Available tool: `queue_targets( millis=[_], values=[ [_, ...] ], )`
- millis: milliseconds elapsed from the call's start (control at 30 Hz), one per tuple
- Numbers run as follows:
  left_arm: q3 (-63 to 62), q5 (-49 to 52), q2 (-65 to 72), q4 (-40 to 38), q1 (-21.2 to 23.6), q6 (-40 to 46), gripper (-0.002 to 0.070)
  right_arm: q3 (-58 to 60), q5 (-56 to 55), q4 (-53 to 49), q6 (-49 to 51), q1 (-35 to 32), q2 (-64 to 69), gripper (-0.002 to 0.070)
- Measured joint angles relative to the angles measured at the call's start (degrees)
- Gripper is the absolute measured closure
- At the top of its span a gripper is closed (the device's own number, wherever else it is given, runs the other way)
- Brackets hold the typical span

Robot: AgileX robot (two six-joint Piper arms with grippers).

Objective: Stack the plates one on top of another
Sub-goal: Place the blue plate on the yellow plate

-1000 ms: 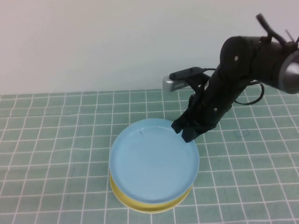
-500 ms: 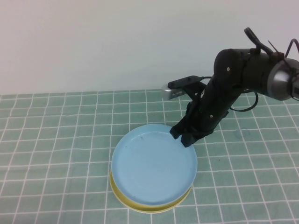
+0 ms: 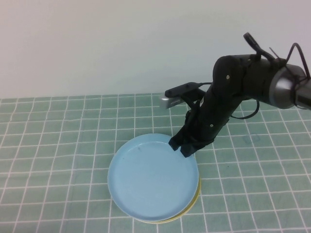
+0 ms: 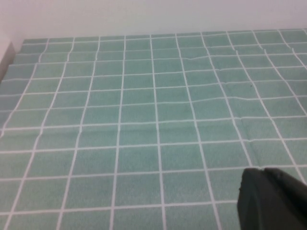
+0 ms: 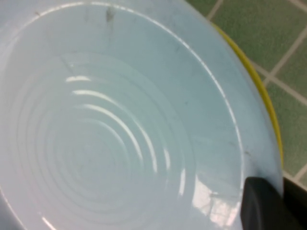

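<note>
Plain pale wall behind; green gridded mat (image 3: 58, 145) over the whole tabletop, white lines crossing it.

Right arm (image 3: 243, 82) reaching in from the right side, black, bent down toward the middle of the mat, with a small silver camera module (image 3: 171, 101) jutting from the wrist.

Light blue plate (image 3: 153, 179) lying front and centre, topmost, slightly off to the left of what lies beneath. Yellow plate (image 3: 194, 198) under it, showing only as a thin crescent of rim at the front right; same rim visible in the right wrist view (image 5: 261, 88) outside the blue plate's edge (image 5: 120, 124). White plate not visible anywhere; possibly sandwiched in the pile, cannot tell.

Right gripper (image 3: 183, 147) at the blue plate's far right rim, clenched, fingertip (image 5: 264, 206) down on or over that rim. Whether pinching the rim or merely pressing against it: not clear from these views.

Left gripper (image 4: 273, 201) clenched on nothing, parked well above bare mat, well apart from the plates.

Step in hand, by judgement: seating and aligning the top plate on the pile, near the end of the task. Next move likely calls for nudging the blue plate toward the right until the yellow crescent evens out, then lifting clear without dragging the plate.
</note>
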Motion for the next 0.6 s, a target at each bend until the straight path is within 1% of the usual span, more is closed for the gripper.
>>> queue_targets(
  millis=[200, 400, 600],
  values=[
    [0.0, 0.0, 0.0, -0.1, 0.0, -0.3, 0.0676, 0.0, -0.6, -1.0, 0.2, 0.5, 1.2, 0.0664],
    [0.0, 0.5, 0.0, -11.2, 0.0, -6.3, 0.0676, -0.1, -0.6, -1.8, 1.6, 0.5, 2.3, 0.0664],
    [0.0, 0.5, 0.0, -12.2, 0.0, -6.4, 0.0676, -0.1, -0.9, -2.5, 2.7, 0.5, 2.9, 0.0662]
  ],
)
